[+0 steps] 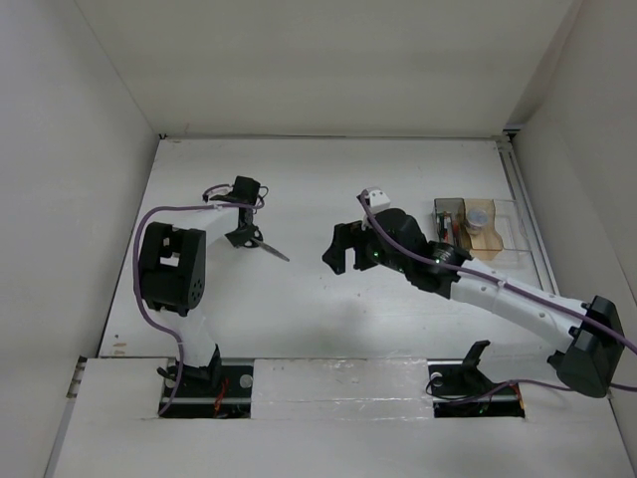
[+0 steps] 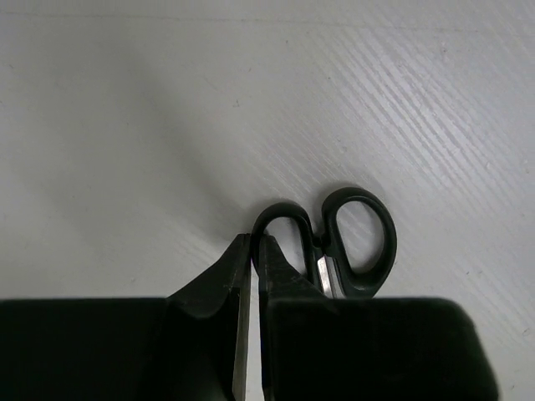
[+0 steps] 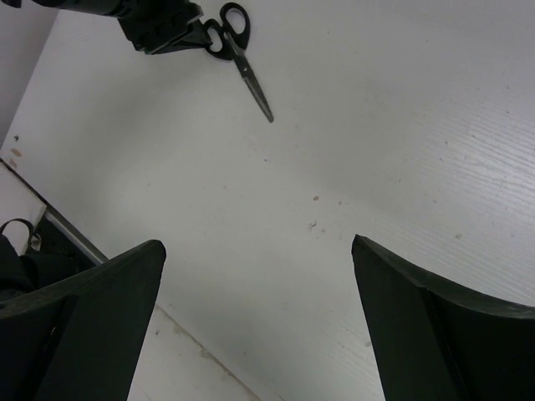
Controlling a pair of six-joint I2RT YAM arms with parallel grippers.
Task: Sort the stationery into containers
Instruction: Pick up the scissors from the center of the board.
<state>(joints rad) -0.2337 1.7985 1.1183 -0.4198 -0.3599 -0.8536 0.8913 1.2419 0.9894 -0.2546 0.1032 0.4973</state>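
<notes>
One scissors; one organizer; one tape roll.

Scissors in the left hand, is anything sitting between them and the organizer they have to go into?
Yes. The right arm lies across the straight path: the open right hand and its wrist sit between the scissors, gripped by the left hand, and the organizer.

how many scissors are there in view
1: the scissors, left of centre, one handle loop between the left gripper's closed fingers. The organizer's contents are too small to rule out more.
</notes>
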